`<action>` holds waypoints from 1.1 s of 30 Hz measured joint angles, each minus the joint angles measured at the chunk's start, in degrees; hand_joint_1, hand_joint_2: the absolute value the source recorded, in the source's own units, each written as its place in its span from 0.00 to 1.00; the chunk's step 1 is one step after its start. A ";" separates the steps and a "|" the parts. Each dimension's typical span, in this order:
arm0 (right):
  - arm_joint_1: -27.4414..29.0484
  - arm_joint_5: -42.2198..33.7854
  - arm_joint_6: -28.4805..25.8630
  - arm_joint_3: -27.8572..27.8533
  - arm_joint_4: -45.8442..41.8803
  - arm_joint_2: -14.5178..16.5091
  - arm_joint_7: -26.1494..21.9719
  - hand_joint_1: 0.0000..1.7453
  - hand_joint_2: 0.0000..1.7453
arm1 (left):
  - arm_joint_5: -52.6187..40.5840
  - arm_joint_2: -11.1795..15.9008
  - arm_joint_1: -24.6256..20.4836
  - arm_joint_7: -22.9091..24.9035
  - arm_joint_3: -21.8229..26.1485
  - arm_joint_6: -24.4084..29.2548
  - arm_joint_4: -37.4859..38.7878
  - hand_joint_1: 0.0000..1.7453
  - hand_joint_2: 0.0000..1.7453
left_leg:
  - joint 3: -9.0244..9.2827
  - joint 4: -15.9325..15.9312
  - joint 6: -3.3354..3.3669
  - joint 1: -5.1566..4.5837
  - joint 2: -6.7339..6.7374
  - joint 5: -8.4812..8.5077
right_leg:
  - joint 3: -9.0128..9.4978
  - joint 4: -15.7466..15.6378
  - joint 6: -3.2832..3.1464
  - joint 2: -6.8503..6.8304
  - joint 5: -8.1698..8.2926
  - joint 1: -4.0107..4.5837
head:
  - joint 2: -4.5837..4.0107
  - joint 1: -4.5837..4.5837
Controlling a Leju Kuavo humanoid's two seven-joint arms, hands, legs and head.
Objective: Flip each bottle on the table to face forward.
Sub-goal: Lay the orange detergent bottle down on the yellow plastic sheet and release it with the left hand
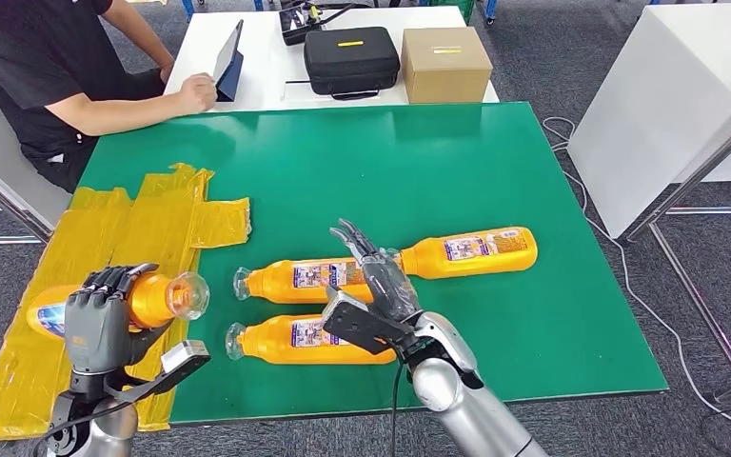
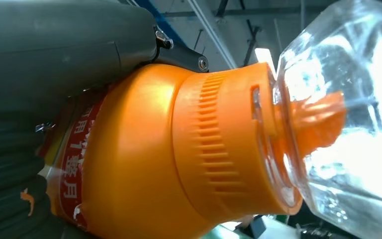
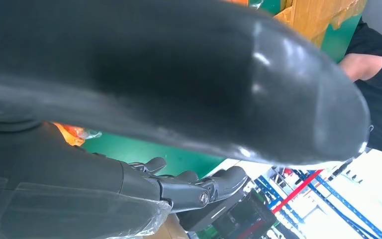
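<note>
My left hand (image 1: 100, 319) grips an orange bottle (image 1: 148, 299) with a clear cap, lifted at the table's near-left corner over the yellow tape. The left wrist view shows that bottle (image 2: 179, 154) close up, its clear cap (image 2: 348, 119) pointing away from the hand. Three more orange bottles lie on their sides on the green table: a near one (image 1: 295, 341), a middle one (image 1: 300, 278) and a far-right one (image 1: 476, 250). My right hand (image 1: 381, 286) hovers over the middle and near bottles with its fingers (image 3: 189, 186) spread, holding nothing.
Yellow tape patches (image 1: 157, 224) cover the table's left part. A person (image 1: 48, 67) sits at the far left with a tablet (image 1: 228, 59). A black case (image 1: 350, 59) and a cardboard box (image 1: 445, 63) stand on the white table behind. A white table (image 1: 676, 105) stands at right.
</note>
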 joint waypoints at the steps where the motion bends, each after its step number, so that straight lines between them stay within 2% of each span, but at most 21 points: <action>1: -0.03 -0.07 0.02 0.02 -0.06 -0.14 -0.01 0.00 0.00 | -0.40 -0.04 -0.18 0.00 0.47 0.01 0.61 1.00 1.00 | -0.01 0.00 0.00 0.00 0.00 0.00 | 0.00 0.00 0.00 0.00 0.00 0.00 | 0.00 -0.01; 5: -0.65 -1.60 0.93 0.47 -0.07 -0.58 -0.33 0.00 0.00 | -7.72 -0.18 -0.90 0.42 2.76 0.02 3.45 1.00 1.00 | -0.03 -0.01 0.00 0.00 0.02 0.00 | 0.00 0.00 0.00 0.01 0.00 0.00 | -0.01 0.00; 7: -1.71 -2.65 1.73 0.99 0.08 -0.56 -0.45 0.00 0.00 | -13.34 -0.03 -1.05 2.43 3.66 0.02 4.79 1.00 1.00 | -0.02 -0.01 0.00 0.00 0.03 0.00 | -0.01 0.00 0.00 0.01 0.00 0.01 | 0.00 -0.01; 10: -3.57 -3.46 2.62 1.86 0.53 -0.38 -0.46 0.00 0.00 | -17.74 1.29 -1.22 10.34 3.00 0.02 7.06 1.00 1.00 | -0.01 -0.01 0.00 0.00 0.03 0.02 | 0.00 0.00 0.00 0.01 0.00 0.01 | 0.00 0.00; 11: -3.98 -3.49 2.79 2.16 0.68 -0.34 -0.49 0.00 0.00 | -18.32 2.04 -1.26 13.58 2.18 0.02 7.96 0.88 1.00 | 0.00 -0.01 0.00 0.01 0.03 0.02 | 0.00 0.00 0.00 0.01 0.00 0.02 | -0.01 0.00; 14: -4.10 -3.13 2.89 2.91 0.95 -0.41 -0.96 0.00 0.00 | -18.75 4.70 -1.05 19.39 -0.67 0.04 10.42 0.13 0.25 | 0.00 -0.01 -0.01 0.01 0.02 0.02 | 0.01 0.01 0.00 0.01 0.00 0.04 | 0.01 0.00; 15: -3.94 -3.07 2.89 3.06 1.02 -0.49 -1.16 0.00 0.00 | -18.51 5.50 -0.85 19.52 -1.35 0.05 10.96 0.00 0.00 | -0.01 -0.01 -0.01 0.01 0.02 0.01 | 0.00 0.01 -0.01 0.01 0.00 0.04 | 0.01 -0.01; 20: -3.94 -4.04 2.92 3.86 1.66 -1.04 -1.40 0.00 0.00 | -17.50 7.09 0.08 15.82 -2.12 0.09 12.96 0.00 0.00 | -0.08 -0.02 -0.01 0.01 0.01 0.00 | -0.04 0.01 -0.01 0.01 -0.02 0.03 | -0.01 0.01; 31: -4.71 -5.22 3.74 5.95 4.08 -2.45 -1.86 0.00 0.00 | -17.39 8.15 1.18 15.03 -2.50 0.22 15.07 0.00 0.00 | -0.07 -0.01 0.00 0.00 -0.01 0.02 | -0.02 0.01 0.00 0.00 0.00 0.01 | 0.00 -0.01; 33: -5.13 -5.16 4.33 6.29 4.43 -2.46 -1.60 0.00 0.50 | -17.33 8.21 1.21 14.55 -2.49 0.26 15.11 0.00 0.00 | -0.07 -0.01 0.00 0.00 0.00 0.01 | -0.02 0.01 0.00 0.00 0.00 0.02 | -0.01 -0.01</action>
